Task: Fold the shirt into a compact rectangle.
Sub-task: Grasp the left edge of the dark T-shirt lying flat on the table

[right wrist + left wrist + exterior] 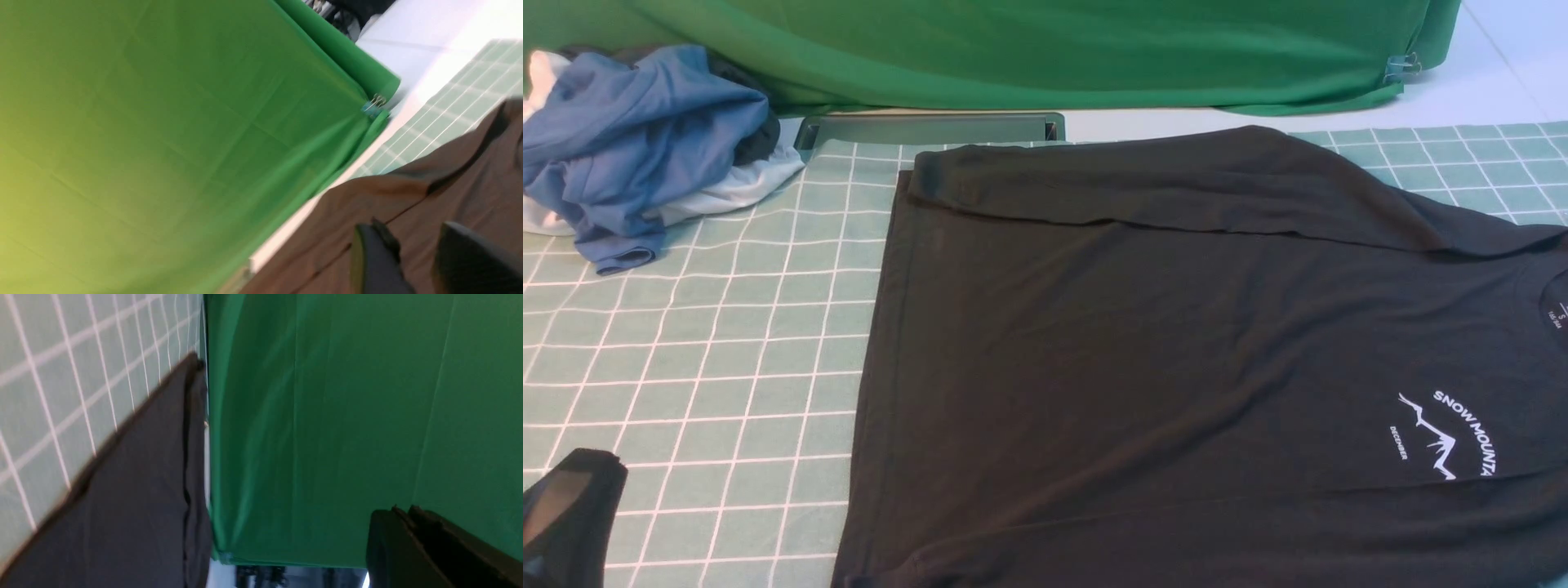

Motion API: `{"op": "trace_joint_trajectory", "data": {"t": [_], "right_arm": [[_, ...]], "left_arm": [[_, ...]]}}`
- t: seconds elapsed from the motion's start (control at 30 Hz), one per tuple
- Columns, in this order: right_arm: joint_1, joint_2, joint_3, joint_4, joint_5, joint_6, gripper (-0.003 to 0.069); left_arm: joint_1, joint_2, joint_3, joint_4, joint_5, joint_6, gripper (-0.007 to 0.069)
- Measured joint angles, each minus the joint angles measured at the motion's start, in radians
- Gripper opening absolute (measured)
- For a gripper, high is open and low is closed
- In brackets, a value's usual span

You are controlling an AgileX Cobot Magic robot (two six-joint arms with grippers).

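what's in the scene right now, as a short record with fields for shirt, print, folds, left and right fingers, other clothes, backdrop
shirt: black T-shirt, lying on checked cloth
print: white mountain line, partly covered
folds: far and near sides turned inward
left fingers: shut, empty
right fingers: apart, nothing seen between them
other clothes: blue and white heap, far left
backdrop: green cloth, clipped

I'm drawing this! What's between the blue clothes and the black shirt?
Green cloth with white lines, in the front view, between blue clothes and black shirt.
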Motion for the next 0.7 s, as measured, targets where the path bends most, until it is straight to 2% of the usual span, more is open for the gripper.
{"op": "trace_joint_trajectory", "data": {"t": [0.13, 0.23, 0.37, 0.47, 0.53, 0.57, 0.6, 0.63, 0.7], "right_arm": [[0.0, 0.0, 0.0, 0.007, -0.006, 0.031, 0.024], [0.0, 0.0, 0.0, 0.007, -0.015, 0.035, 0.024], [0.0, 0.0, 0.0, 0.008, -0.057, 0.04, 0.0234], [0.005, 0.0, -0.022, -0.01, -0.115, 0.011, 0.0171], [0.015, 0.0, -0.067, -0.038, -0.104, -0.042, 0.0111], [0.025, 0.008, -0.163, -0.068, -0.068, -0.152, 0.0059], [0.028, 0.011, -0.191, -0.071, -0.062, -0.169, 0.0055], [0.034, 0.05, -0.314, -0.086, -0.004, -0.308, 0.0037], [0.035, 0.125, -0.46, -0.098, 0.106, -0.463, 0.0031]], "left_arm": [[0.0, 0.0, 0.0, 0.142, -0.019, -0.015, 0.0017], [0.0, 0.0, 0.0, 0.198, -0.04, -0.015, 0.0017], [0.0, 0.0, 0.0, 0.225, -0.081, -0.018, 0.0017], [0.0, 0.0, -0.002, 0.172, -0.155, -0.075, 0.0017], [0.0, -0.001, -0.028, 0.16, -0.154, -0.11, 0.0017], [0.0, -0.001, -0.102, 0.212, -0.142, -0.102, 0.0017], [0.0, -0.002, -0.114, 0.224, -0.141, -0.098, 0.0017], [0.0, 0.003, -0.226, 0.325, -0.113, -0.069, 0.0017], [0.0, 0.052, -0.37, 0.411, -0.04, -0.048, 0.0017]]}}
